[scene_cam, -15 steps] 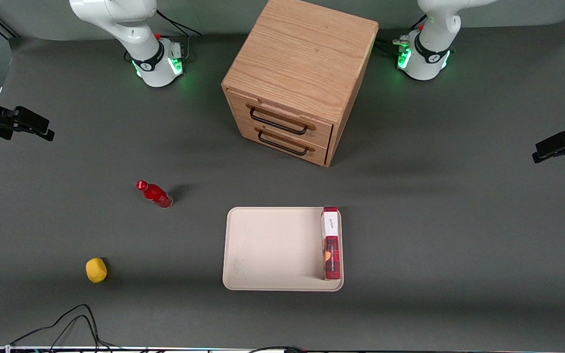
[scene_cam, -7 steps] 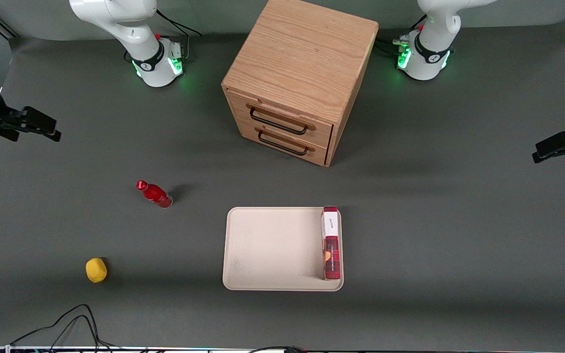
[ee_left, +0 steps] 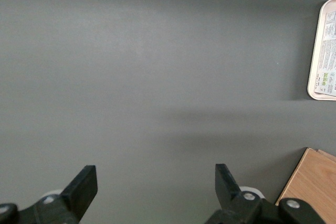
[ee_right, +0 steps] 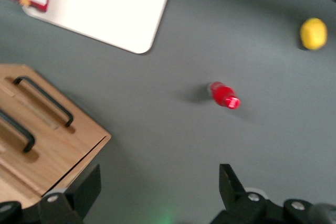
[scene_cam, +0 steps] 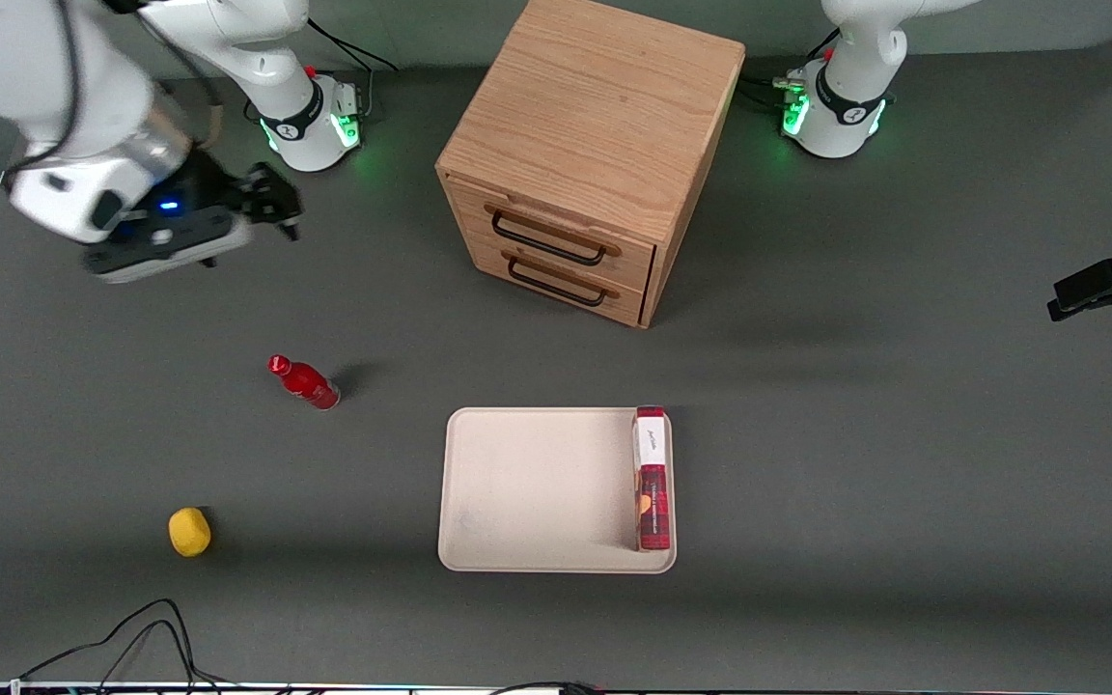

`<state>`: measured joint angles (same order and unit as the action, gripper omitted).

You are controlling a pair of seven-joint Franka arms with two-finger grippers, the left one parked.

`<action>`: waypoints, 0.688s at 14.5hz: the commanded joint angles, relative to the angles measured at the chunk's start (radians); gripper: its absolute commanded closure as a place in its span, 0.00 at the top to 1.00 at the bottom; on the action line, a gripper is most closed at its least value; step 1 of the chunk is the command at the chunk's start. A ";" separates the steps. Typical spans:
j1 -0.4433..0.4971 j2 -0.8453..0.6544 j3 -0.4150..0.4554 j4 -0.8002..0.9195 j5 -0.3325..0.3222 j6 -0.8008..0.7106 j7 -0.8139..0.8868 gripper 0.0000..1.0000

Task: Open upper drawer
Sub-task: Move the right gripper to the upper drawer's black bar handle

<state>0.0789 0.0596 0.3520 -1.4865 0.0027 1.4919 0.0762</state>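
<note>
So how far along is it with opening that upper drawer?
Nothing is done yet: the upper drawer sits flush in the cabinet. The gripper is open, empty, in the air toward the working arm's end. Left: reach the handle, grasp it and pull.

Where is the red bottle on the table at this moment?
In the front view the red bottle stands on the bare table toward the working arm's end, nearer the camera than the end effector, with the yellow lemon nearer still and the tray beside it.

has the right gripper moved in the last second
Yes. The gripper has swung in from the working arm's end of the table toward the wooden cabinet, fingers open.
</note>
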 commanded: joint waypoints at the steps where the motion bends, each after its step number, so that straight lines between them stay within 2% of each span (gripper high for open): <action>1: 0.012 0.074 0.106 0.057 -0.001 0.007 0.004 1.00; 5: 0.031 0.158 0.270 0.104 -0.004 0.074 0.004 1.00; 8: 0.035 0.200 0.364 0.101 -0.004 0.143 0.001 1.00; 10: 0.035 0.212 0.390 0.100 -0.004 0.177 -0.022 1.00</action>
<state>0.1099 0.2320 0.7198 -1.4257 0.0027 1.6498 0.0752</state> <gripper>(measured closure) 0.000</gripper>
